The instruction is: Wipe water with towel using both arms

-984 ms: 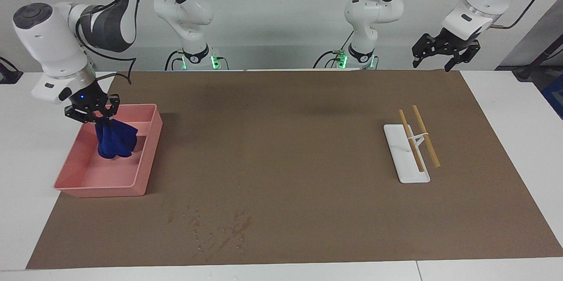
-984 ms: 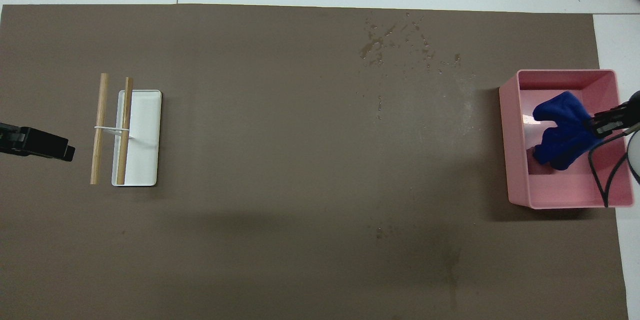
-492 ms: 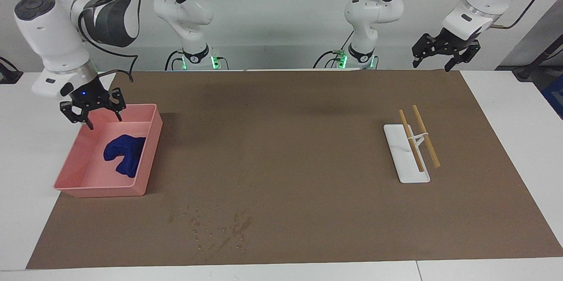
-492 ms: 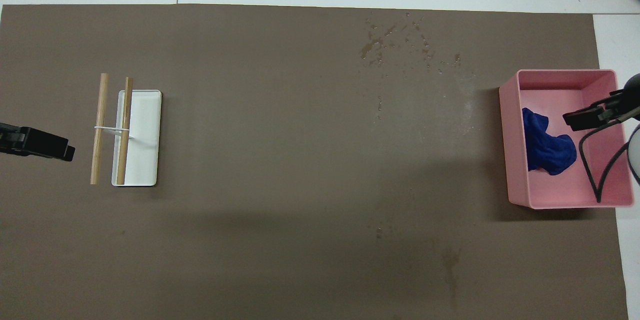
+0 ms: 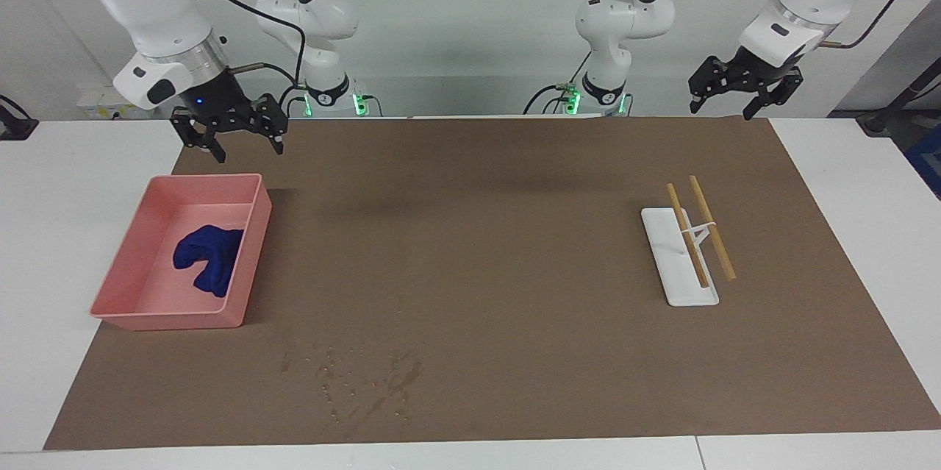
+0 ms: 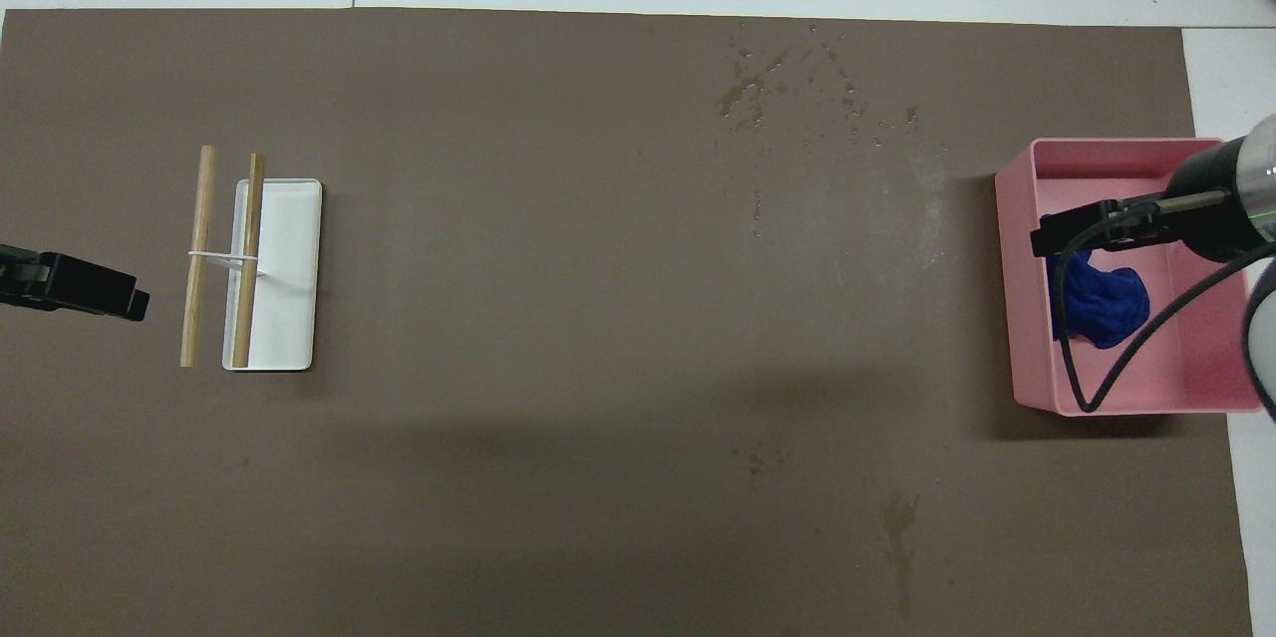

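Pink tray [image 5: 250,235]: sitting at the right arm's end of the mat, with the towel [image 5: 206,262] lying loose inside as a crumpled blue bundle, nothing touching it.
Right gripper [image 5: 229,133]: hanging empty above the tray's end of the mat, fingers spread wide.
Water [image 5: 401,376]: showing only as scattered dark marks on the mat, farther from the robots than the tray; no pooled blotch is standing out clearly among them.
White holder [image 5: 680,268]: lying toward the left arm's end with two wooden sticks [image 5: 698,231] resting across it, well apart from the water.
Left gripper [image 5: 742,87]: waiting raised over the mat at its own end, fingers spread, holding nothing.
Progress: judging by the towel resting in the tray and both arms hanging clear, the task is looking finished or nearly so; whether those marks are needing another pass I cannot tell.
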